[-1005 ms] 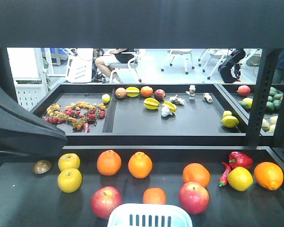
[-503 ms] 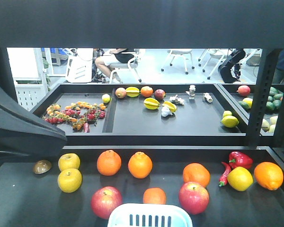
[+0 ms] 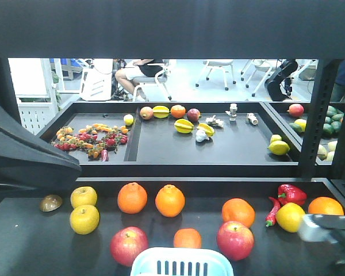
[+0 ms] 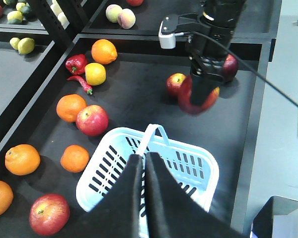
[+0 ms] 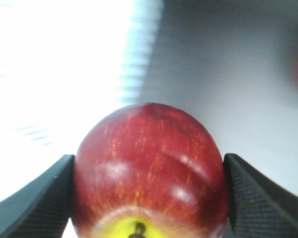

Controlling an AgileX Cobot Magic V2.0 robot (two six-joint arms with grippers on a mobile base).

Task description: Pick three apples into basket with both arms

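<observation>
Right gripper [image 5: 149,194] clenched on red apple [image 5: 149,148], at 3 o'clock of basket [image 4: 95,166]. Left gripper [image 4: 143,158] pinches the basket's handle.

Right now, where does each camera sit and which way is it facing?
Front view: on the robot, facing forward across the fruit tray; left arm at the left edge, blurred right arm lower right.
Left wrist: above the shut left jaws, looking down at the basket and the red apple in the right jaws.
Right wrist: behind the right jaws, close on that apple.
Shared: both wrist views show the apple; front and left wrist show the basket.
</observation>
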